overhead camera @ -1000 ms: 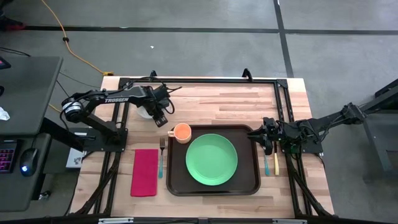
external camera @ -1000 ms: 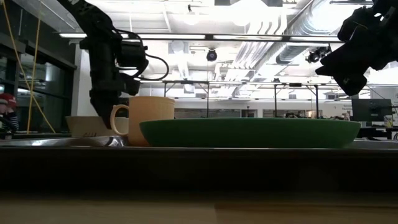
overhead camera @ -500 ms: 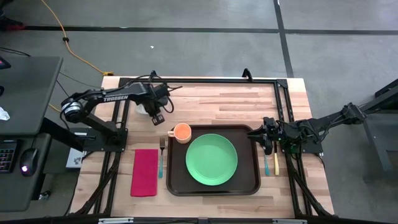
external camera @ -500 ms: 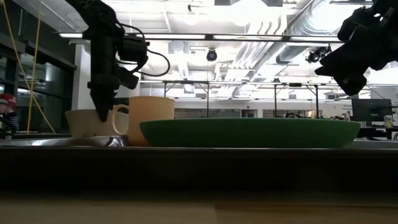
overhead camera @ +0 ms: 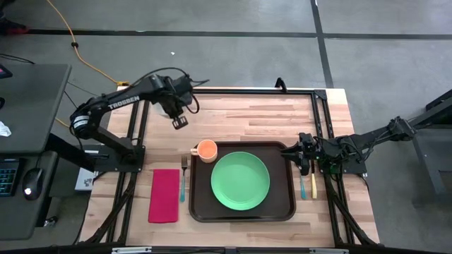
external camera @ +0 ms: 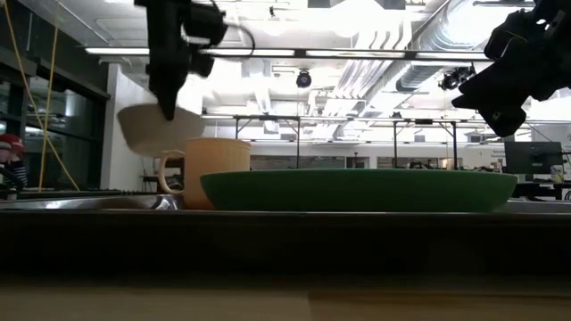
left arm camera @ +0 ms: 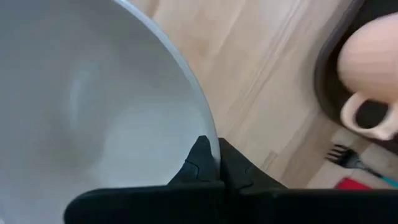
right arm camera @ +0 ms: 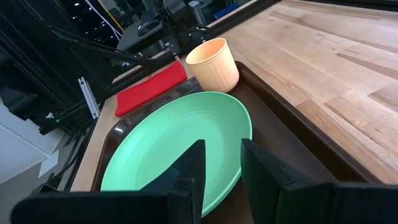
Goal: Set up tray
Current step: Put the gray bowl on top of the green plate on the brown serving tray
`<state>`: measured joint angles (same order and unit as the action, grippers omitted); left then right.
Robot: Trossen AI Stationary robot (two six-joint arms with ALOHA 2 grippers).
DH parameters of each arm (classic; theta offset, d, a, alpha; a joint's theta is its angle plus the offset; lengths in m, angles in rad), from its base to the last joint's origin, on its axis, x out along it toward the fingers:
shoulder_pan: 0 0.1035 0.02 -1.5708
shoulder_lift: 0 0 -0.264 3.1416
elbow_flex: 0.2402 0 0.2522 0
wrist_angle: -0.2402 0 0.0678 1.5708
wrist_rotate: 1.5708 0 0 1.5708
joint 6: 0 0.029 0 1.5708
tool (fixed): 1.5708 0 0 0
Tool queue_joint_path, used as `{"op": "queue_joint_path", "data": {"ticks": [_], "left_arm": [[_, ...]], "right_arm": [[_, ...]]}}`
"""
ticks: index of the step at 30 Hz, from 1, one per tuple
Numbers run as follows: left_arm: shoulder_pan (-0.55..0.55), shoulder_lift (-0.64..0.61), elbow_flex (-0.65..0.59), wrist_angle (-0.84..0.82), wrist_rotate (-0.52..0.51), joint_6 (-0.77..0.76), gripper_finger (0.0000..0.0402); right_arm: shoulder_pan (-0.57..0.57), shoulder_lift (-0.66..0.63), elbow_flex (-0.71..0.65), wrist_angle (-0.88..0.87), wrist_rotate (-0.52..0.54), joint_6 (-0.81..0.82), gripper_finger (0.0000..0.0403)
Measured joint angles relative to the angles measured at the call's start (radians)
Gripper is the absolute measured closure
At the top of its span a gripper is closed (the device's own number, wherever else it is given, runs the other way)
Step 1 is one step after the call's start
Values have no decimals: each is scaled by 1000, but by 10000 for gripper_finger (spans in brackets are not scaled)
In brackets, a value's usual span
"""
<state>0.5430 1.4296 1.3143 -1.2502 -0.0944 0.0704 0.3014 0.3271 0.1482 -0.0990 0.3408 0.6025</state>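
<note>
Lifted clear of the table, left gripper pinches white bowl rim.

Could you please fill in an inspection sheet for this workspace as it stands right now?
Surface: wooden table, bare planks behind the tray.
Job's things: brown tray holds a green plate and an orange mug in its back left corner; white bowl lifted above the table.
Clutter: red napkin and fork left of the tray; utensils right of it.
Grippers: left gripper shut on the bowl's rim; right gripper open, waiting at the tray's right edge.
Cables: yellow cable on the floor.
Surroundings: desk with a computer mouse to the left.
</note>
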Motion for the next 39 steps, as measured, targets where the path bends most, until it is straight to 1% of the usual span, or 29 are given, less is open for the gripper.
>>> {"op": "queue_joint_path", "data": {"ticks": [4, 9, 16, 20, 26, 36, 39], "left_arm": [[-19, 0, 125, -76, -8, -15, 389], [-94, 0, 262, -142, -59, -37, 389], [-223, -1, 381, -174, -80, -124, 389], [-290, 0, 409, -183, -82, -179, 389], [-395, 33, 414, -187, -85, -254, 389], [-530, 133, 415, -186, -79, -297, 389], [-562, 168, 447, -191, -77, -315, 389]], "right_arm": [[0, 0, 0, 0, 0, 0, 325], [0, 0, 0, 0, 0, 0, 325], [0, 0, 0, 0, 0, 0, 325], [0, 0, 0, 0, 0, 0, 325], [0, 0, 0, 0, 0, 0, 325], [0, 0, 0, 0, -18, 0, 325], [0, 0, 0, -1, -18, 0, 325]]}}
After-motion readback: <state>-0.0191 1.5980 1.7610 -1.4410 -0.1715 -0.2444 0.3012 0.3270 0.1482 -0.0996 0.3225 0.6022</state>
